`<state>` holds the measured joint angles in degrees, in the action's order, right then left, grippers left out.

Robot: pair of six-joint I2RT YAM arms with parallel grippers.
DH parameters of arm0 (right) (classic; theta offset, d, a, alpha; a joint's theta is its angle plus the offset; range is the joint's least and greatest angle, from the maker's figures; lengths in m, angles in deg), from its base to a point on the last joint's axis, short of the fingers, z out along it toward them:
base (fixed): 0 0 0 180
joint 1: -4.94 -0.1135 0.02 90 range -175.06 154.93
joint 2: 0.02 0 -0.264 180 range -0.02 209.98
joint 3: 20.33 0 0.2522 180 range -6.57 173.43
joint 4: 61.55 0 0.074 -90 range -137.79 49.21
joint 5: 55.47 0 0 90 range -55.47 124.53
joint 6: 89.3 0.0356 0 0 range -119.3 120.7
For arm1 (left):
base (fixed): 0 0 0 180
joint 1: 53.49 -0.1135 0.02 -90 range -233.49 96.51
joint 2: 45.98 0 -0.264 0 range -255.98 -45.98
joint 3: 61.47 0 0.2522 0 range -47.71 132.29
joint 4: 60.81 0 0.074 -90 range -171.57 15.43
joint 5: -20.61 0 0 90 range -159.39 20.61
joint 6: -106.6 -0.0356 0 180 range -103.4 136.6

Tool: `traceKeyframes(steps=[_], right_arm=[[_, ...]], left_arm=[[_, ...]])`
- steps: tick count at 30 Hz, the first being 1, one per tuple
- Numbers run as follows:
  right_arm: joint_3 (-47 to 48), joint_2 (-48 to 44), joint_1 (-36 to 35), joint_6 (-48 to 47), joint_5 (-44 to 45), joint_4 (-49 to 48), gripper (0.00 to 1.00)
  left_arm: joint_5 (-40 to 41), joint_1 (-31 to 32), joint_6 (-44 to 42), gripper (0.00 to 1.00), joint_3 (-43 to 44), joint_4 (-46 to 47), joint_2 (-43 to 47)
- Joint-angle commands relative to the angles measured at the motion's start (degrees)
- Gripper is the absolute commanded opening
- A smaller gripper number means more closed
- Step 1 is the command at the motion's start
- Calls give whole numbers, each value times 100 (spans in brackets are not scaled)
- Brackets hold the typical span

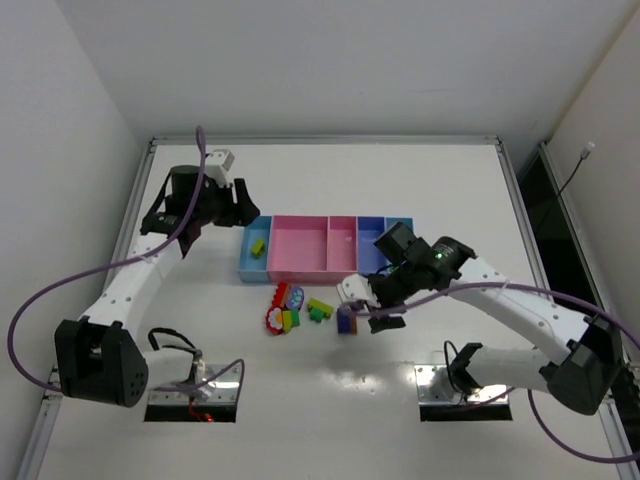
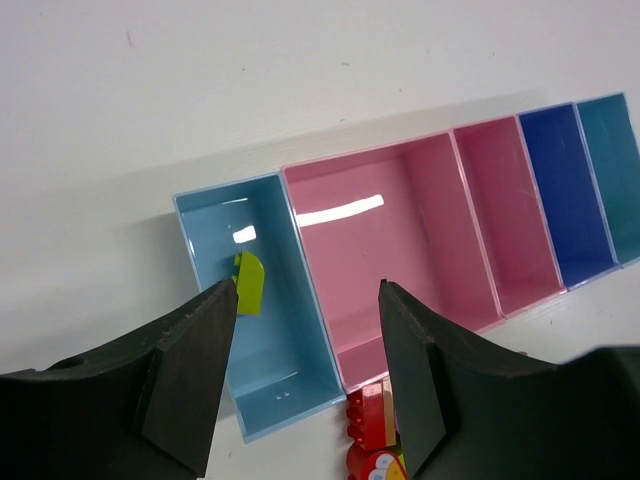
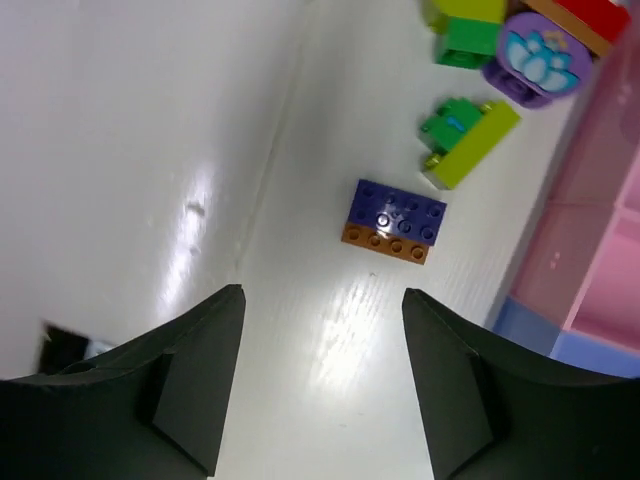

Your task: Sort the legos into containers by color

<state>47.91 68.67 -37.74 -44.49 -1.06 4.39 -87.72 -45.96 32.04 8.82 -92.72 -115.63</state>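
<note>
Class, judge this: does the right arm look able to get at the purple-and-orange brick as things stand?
Probably yes: the right gripper is open just short of the purple-and-orange brick, with bare table between, and the lime brick lies apart.

A white table [image 1: 400,180] fills the middle of the overhead view, edged by a thin silver metal rim [image 1: 320,140]. Plain white surfaces close it in: a back wall [image 1: 330,60], a left wall [image 1: 50,150] and a right wall [image 1: 610,90]. A dark gap [image 1: 533,200] runs between the table and the right wall, where a thin black cable [image 1: 572,178] hangs. A soft patch of glare [image 1: 345,378] shines on the tabletop near its front edge.
</note>
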Motion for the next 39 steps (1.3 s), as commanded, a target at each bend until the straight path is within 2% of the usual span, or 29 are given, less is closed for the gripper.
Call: traceKeyframes(steps=[1,3,5,8,13,17,19,27,39], right_arm=[[-113,-75,-188,-2939,228,826,66],[-314,-75,-355,-3895,430,768,66],[-534,-75,-416,-4286,710,154,66],[-702,127,-469,-5007,712,-208,66],[194,1199,-584,-5885,413,328,64],[440,1551,-646,-6308,360,475,61],[563,1691,-698,-6502,412,696,57],[809,2157,-751,-7030,474,1178,53],[1241,2816,-856,-7354,650,1444,53]], left_arm=[[84,-67,-112,65,323,-30,-128],[145,-120,-164,65,393,-30,-181],[145,-198,-217,65,481,-91,-242],[145,-339,-269,65,753,-214,-383],[-109,-664,-191,65,1008,-338,-734],[-303,-946,-51,65,1009,-338,-919],[-365,-999,-50,65,1009,-338,-919],[-619,-1113,3,65,1237,-338,-1279],[-699,-1289,178,66,1369,-391,-1499]])
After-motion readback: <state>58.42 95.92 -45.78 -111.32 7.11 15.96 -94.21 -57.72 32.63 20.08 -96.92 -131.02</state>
